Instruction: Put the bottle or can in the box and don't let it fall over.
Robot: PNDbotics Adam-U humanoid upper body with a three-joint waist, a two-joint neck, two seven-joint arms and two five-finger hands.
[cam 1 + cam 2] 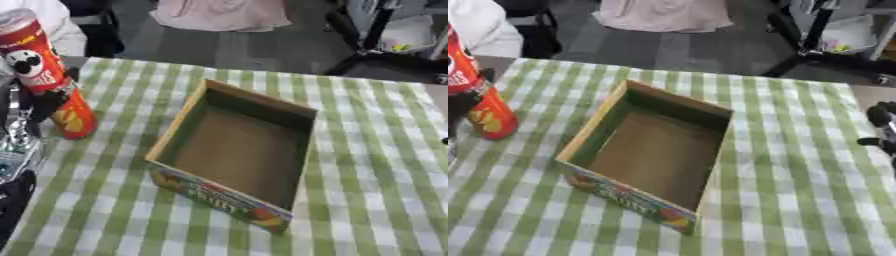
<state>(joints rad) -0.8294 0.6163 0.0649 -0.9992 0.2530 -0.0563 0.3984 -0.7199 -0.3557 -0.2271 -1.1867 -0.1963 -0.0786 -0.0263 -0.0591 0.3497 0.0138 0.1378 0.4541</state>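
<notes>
Left eye view: the left hand (44,100) enters from the left edge and is wrapped round the middle of the can (48,75), a tall red crisp tube with a clear lid. The dark fingers cross the can's body just below its printed face. The can leans with its top toward the left edge and its base low over the cloth (367,165); whether the base touches the cloth cannot be told. The can is outside the box (232,160), off to the left across a stretch of cloth. The box is an open, shallow cardboard tray with a printed front wall, empty, set askew on the green-and-white checked cloth.

Right eye view: the right hand (883,125) shows only as a dark shape at the right edge, well apart from the box; whether it is released or clenched cannot be told.

Risk: the can is tall and narrow and is held tilted. Set down at this lean, or released before its base sits flat on the box floor, it would probably topple. Its base could also catch the near wall on the way over and shove or tip the box, which nothing holds in place.

Count: one can, one box, one cloth, two hands.
</notes>
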